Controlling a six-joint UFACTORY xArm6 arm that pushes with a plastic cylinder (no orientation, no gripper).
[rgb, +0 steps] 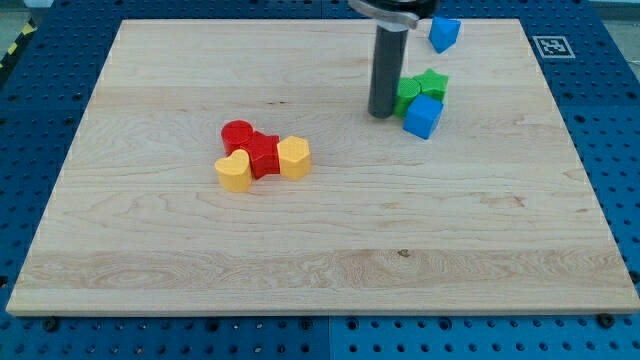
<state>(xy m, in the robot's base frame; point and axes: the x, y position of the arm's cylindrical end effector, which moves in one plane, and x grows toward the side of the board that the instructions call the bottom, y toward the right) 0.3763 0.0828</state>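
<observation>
Camera view: my tip (382, 113) on wooden board (150, 250), touching green cylinder (407, 97) on its view-left side. Green star (433, 82) and blue cube (423, 116) just view-right. No fingers; plain dark rod.

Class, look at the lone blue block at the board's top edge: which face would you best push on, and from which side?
The lone blue block is best met on its flat left face, coming from the view's left. That side is bare board; my tip sits lower, beside the green blocks.
</observation>
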